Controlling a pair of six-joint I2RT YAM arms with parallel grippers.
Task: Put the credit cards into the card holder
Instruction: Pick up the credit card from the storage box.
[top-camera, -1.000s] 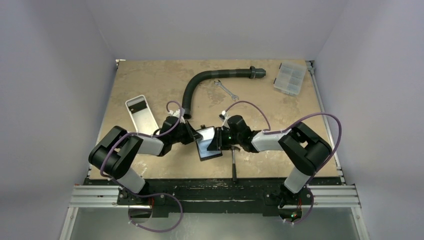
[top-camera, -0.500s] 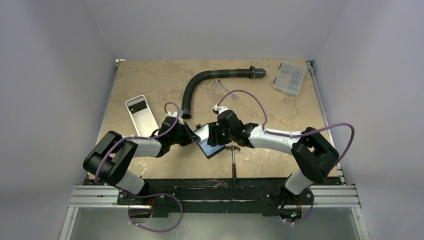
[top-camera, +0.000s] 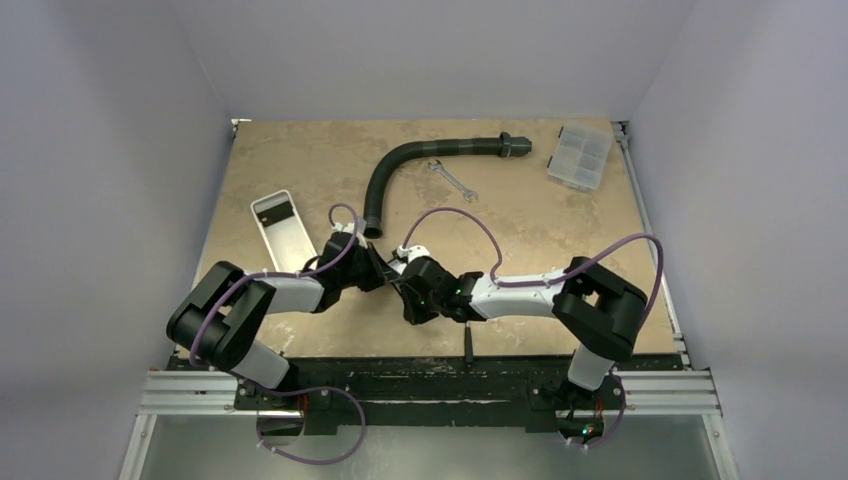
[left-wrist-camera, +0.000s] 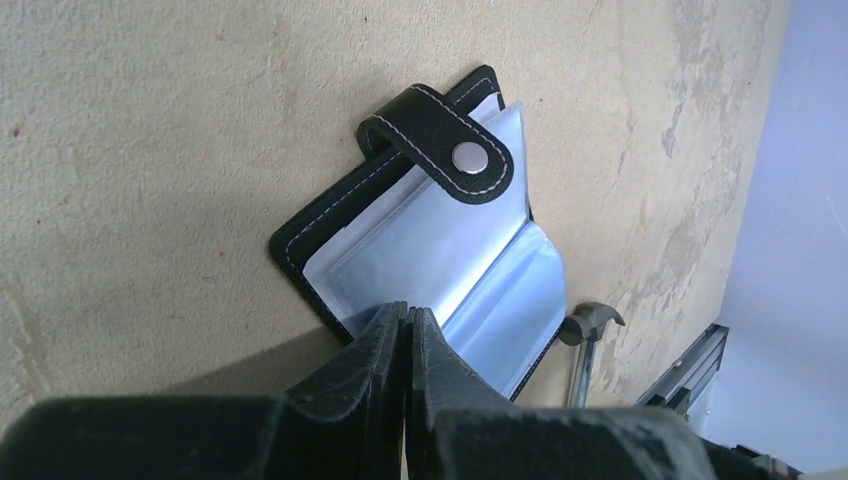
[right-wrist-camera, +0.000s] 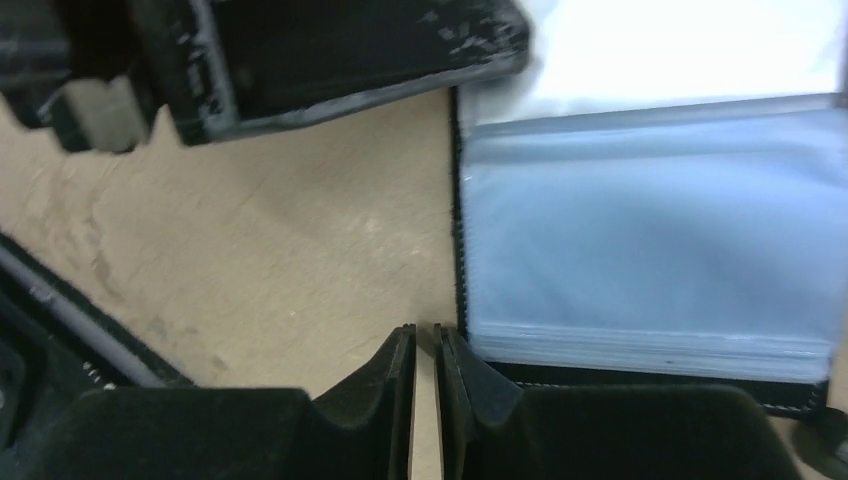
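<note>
Right arm has swung in from the right and now sits low over the card holder (left-wrist-camera: 430, 250), which lies open on the table, mid-front, between both wrists. Right gripper (right-wrist-camera: 425, 345) barely ajar, bare table showing through the slit, tips just beside the edge of the sleeve stack. Left gripper (left-wrist-camera: 405, 318) closed at the holder's near edge; I can't tell if it pinches a sleeve. No card in either. A dark rectangle (top-camera: 276, 209) in the white tray (top-camera: 290, 240) may be one. My read: insertion not begun.
</note>
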